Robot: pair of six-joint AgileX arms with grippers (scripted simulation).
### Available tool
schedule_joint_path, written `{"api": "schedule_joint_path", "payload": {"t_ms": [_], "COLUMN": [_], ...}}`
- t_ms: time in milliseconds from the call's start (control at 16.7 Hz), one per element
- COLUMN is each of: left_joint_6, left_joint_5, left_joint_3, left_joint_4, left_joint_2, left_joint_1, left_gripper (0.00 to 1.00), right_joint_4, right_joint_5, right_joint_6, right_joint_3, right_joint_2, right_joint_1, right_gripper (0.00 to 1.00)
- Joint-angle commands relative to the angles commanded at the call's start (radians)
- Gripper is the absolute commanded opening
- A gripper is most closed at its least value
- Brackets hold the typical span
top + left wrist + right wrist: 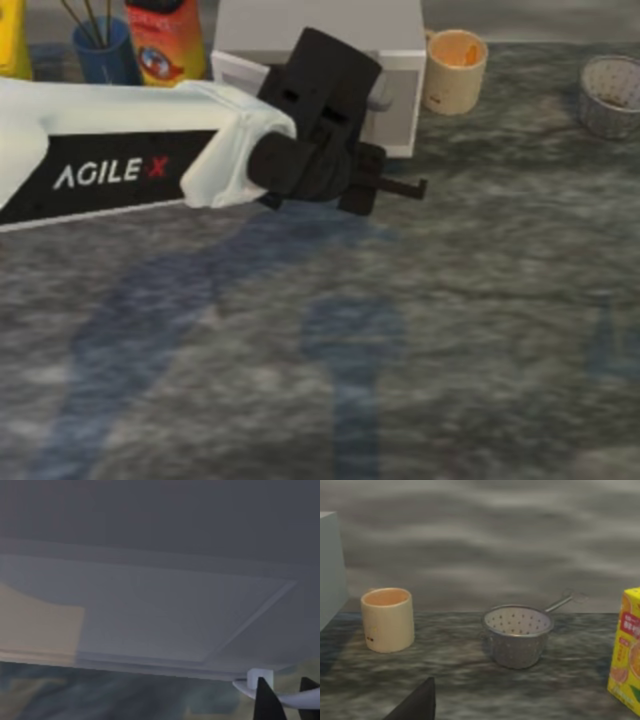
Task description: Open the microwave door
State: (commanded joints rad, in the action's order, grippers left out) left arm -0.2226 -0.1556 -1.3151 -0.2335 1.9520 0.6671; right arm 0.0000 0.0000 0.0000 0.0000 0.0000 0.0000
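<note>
Microwave (330, 25) stands at the far edge of the surface (480, 300), a little left of the middle, and its door (165, 615) fills most of the left wrist view, with beige at one side where light falls on it; it looks shut. The left gripper (400, 187) is in front of the microwave, and in the left wrist view its dark fingertips (265, 700) stand on both sides of the pale handle (260, 677). They look nearly closed around it, but I cannot tell whether they really clamp it.

To do this step well, I think the gripper should keep the handle between the fingers and follow a curved path around the hinge, not a straight pull, so the handle does not slip out. The cup (455, 70) just beside the microwave should be avoided. The right gripper (415, 702) is parked apart, facing a strainer (517, 635); its fingers cannot be judged.
</note>
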Motion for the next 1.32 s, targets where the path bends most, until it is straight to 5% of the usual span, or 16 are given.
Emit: {"api": "schedule_joint_path", "payload": {"t_ms": [1320], "left_joint_6": [0.016], "left_joint_5": [0.02], "left_joint_3": [0.015], "left_joint_4": [0.008], "left_joint_2": [-0.012], "left_joint_1": [0.0], "left_gripper": [0.0], "right_joint_4": [0.0], "right_joint_5": [0.0], "right_joint_6": [0.0], "right_joint_3": [0.0], "right_joint_2": [0.0], "right_joint_1": [0.0], "right_gripper": [1.0]}}
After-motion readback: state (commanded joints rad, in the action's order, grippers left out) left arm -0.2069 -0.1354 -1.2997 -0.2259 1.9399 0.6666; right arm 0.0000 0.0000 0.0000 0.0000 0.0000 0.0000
